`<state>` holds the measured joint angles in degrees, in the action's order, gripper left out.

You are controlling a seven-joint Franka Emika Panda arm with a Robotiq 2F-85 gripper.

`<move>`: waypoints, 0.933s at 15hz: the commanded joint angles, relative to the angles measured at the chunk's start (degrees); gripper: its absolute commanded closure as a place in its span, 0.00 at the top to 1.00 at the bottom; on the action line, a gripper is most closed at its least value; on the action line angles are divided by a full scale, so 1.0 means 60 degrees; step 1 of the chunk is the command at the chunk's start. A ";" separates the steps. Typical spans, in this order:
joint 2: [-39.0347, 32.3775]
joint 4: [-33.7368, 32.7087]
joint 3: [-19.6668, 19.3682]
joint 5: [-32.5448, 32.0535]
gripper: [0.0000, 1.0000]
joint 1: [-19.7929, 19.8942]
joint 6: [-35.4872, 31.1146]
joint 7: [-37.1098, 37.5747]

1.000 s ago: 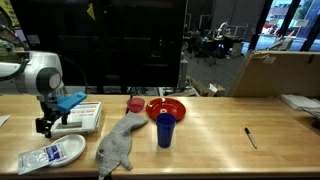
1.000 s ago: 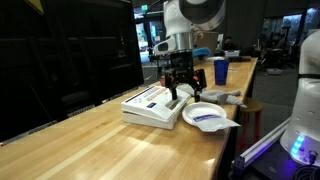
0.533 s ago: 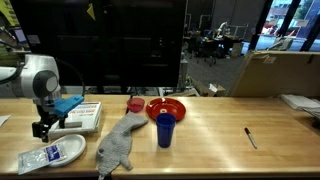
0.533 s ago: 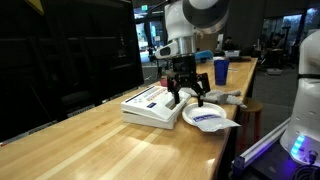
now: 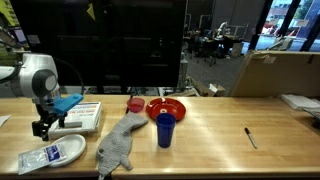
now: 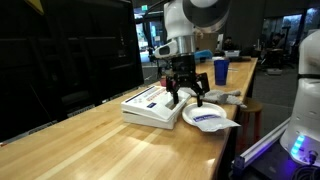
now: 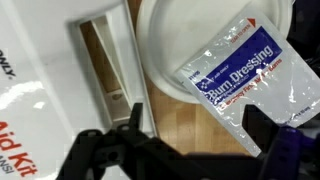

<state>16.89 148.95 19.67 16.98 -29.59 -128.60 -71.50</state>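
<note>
The gripper point(image 6: 187, 98) is hanging wide open with nothing in its grasp, hovering low over the table point(image 6: 90, 150) at the seam between the first aid kit point(image 6: 152, 106) and the white bowl point(image 6: 190, 115). In the wrist view the burn dressing packet point(image 7: 235, 65) is lying tilted across the rim of the white bowl point(image 7: 165, 45) in the upper right of the frame. It is sitting just above the gripper point(image 7: 190, 152), whose dark fingers point(image 7: 100, 150) are spreading across the bottom edge, while the first aid kit point(image 7: 45, 90) is filling the left side. In an exterior view the gripper point(image 5: 42, 125) is standing at the left, with the bowl point(image 5: 70, 148) just below it and a grey cloth point(image 5: 118, 145), a blue cup point(image 5: 165, 128) and a red bowl point(image 5: 167, 107) lying farther right.

Compared with a second ago, the gripper is sitting slightly farther off the kit and closer over the bowl. Its jaws are standing as wide as before, and the packet and bowl are lying unmoved.
</note>
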 commanded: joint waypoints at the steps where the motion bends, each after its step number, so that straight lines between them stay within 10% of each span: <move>1: 0.0002 -0.0276 -0.0137 -0.0629 1.00 0.0095 0.0114 0.0035; 14: -0.0224 -0.0543 -0.0322 -0.0941 1.00 0.0202 0.0260 -0.0150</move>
<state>15.13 145.53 18.22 10.63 -28.19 -126.75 -71.72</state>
